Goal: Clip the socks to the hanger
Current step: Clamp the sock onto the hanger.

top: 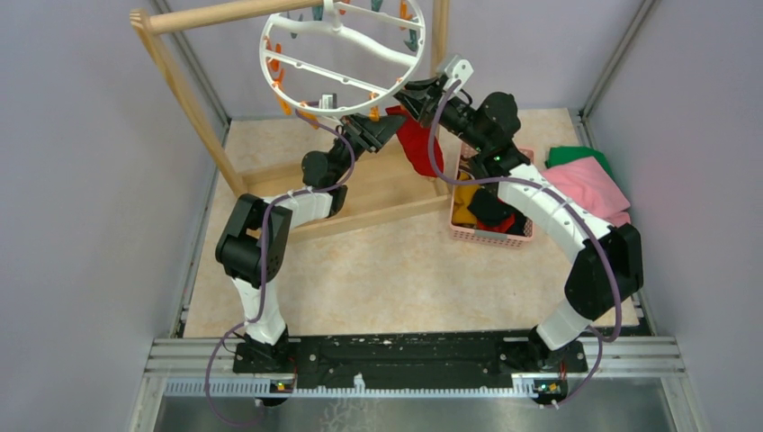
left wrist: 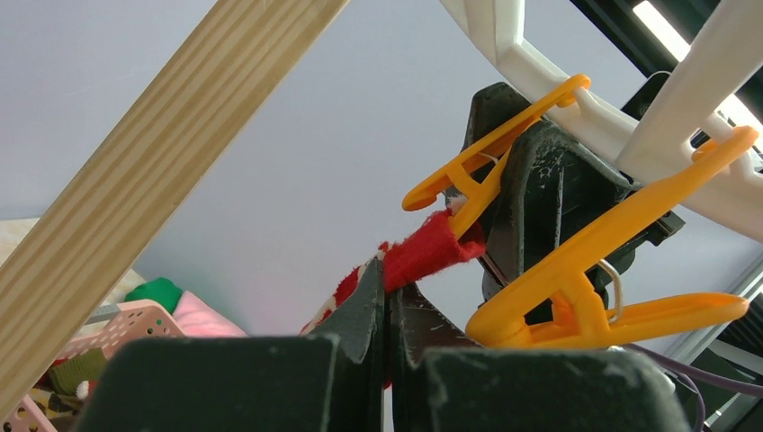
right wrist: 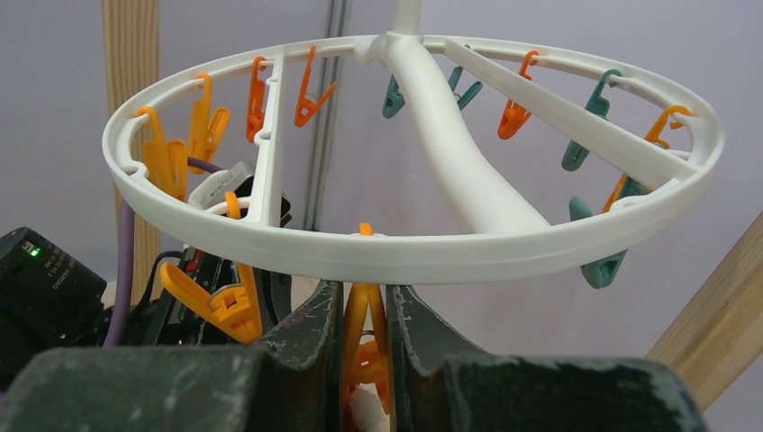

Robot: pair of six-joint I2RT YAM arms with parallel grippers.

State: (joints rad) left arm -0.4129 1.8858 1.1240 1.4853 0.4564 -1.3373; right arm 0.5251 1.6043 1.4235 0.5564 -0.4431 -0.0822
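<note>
The white ring hanger (top: 342,54) hangs from the wooden rack, with orange and teal clips under its rim (right wrist: 405,256). My right gripper (right wrist: 364,301) is shut on one orange clip (right wrist: 364,333) just below the rim, squeezing its handles. In the left wrist view that clip (left wrist: 477,180) stands open-mouthed round the end of a red sock with white pattern (left wrist: 427,252). My left gripper (left wrist: 389,279) is shut on this sock just below the clip. The rest of the sock (top: 418,144) hangs down between the two arms. More socks lie in the pink basket (top: 490,236).
The wooden rack's left post (top: 180,81) stands left of the arms, and its base frame lies under the left arm. A second orange clip (left wrist: 594,270) hangs close to the left of the left fingers. Folded pink cloth (top: 589,184) and green cloth (top: 576,155) lie at the far right.
</note>
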